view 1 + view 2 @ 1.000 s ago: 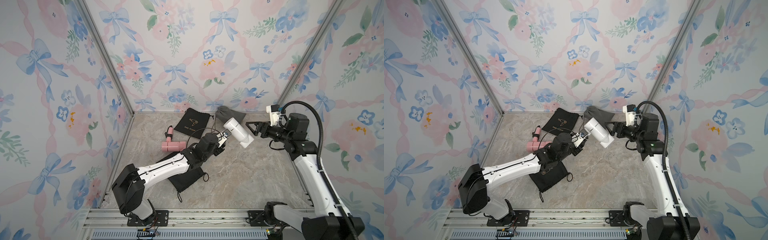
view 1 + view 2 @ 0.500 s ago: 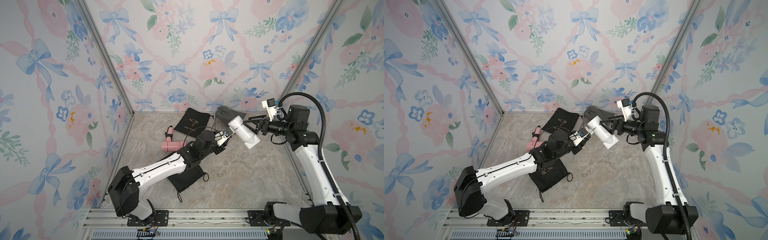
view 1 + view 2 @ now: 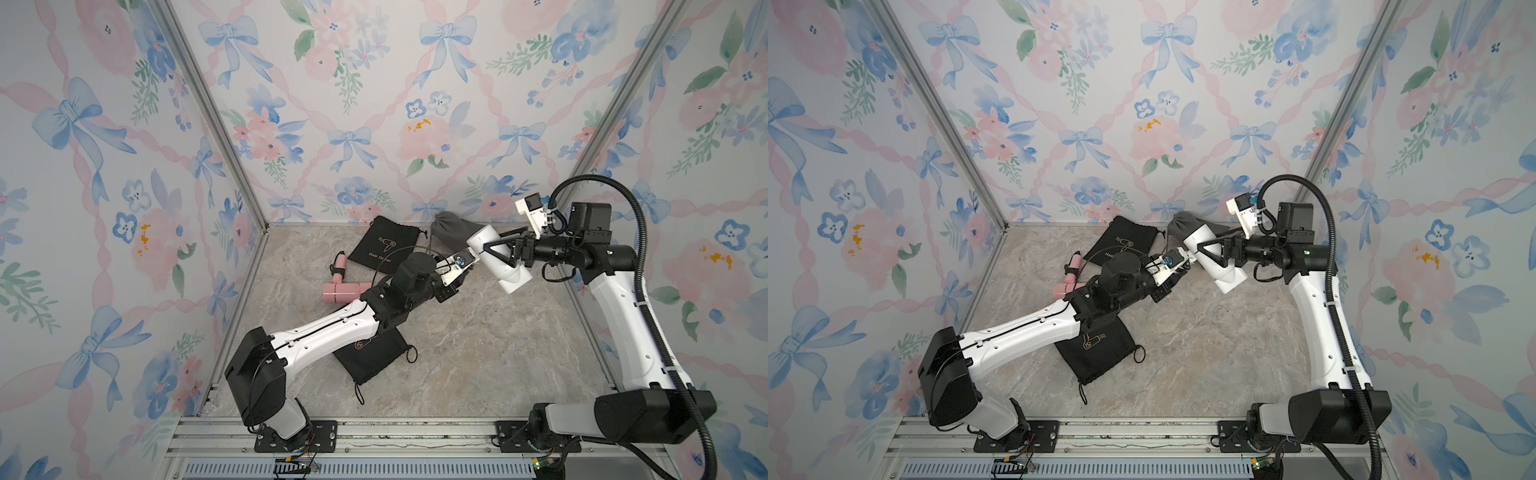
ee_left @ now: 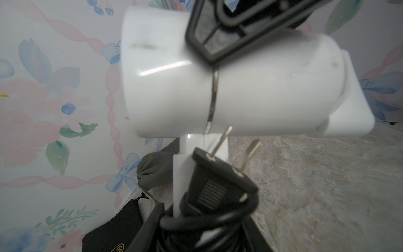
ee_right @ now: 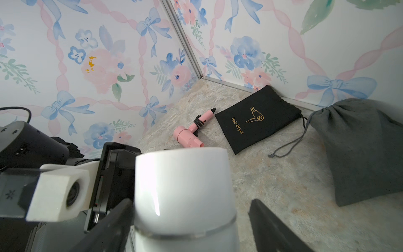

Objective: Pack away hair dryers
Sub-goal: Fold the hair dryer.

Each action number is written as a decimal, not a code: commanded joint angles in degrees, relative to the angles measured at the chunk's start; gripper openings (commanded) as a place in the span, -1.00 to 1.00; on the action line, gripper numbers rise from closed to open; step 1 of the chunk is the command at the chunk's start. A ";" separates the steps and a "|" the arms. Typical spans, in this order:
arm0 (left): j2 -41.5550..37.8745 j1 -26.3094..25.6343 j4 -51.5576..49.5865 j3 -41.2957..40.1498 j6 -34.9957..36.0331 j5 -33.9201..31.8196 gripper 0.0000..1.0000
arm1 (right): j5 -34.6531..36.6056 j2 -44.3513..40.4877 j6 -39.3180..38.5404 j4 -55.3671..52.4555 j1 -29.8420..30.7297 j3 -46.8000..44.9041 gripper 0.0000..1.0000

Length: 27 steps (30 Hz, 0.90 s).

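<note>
Hanging above the marbled tabletop (image 3: pixel 478 353), the white plastic cylindrical-barrelled hair dryer (image 3: pixel 509 276) is clamped by its handle in the left gripper (image 3: pixel 469 268); the right gripper (image 3: pixel 490 246) straddles the barrel, jaws wide (one finger clear). Letting go left too early would likely drop it.

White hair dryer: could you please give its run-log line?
white hair dryer: airborne | left gripper: shut on handle | right gripper: open, straddling barrel

The white dryer (image 3: pixel 509 275) hangs tilted in mid-air; the pink dryer (image 3: pixel 345 292) lies flat.
</note>
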 commanded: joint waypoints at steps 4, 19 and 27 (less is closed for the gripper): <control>0.72 0.07 4.47 2.91 0.50 1.85 -0.28 | -0.43 4.91 -3.85 -6.61 2.73 4.96 0.68; 2.54 -0.14 4.49 4.65 2.26 0.19 -0.27 | 5.64 13.28 -11.27 -22.31 5.83 14.05 0.52; 2.69 0.90 4.61 6.05 3.05 0.05 -0.27 | 5.99 13.72 -12.90 -24.15 6.09 13.71 0.49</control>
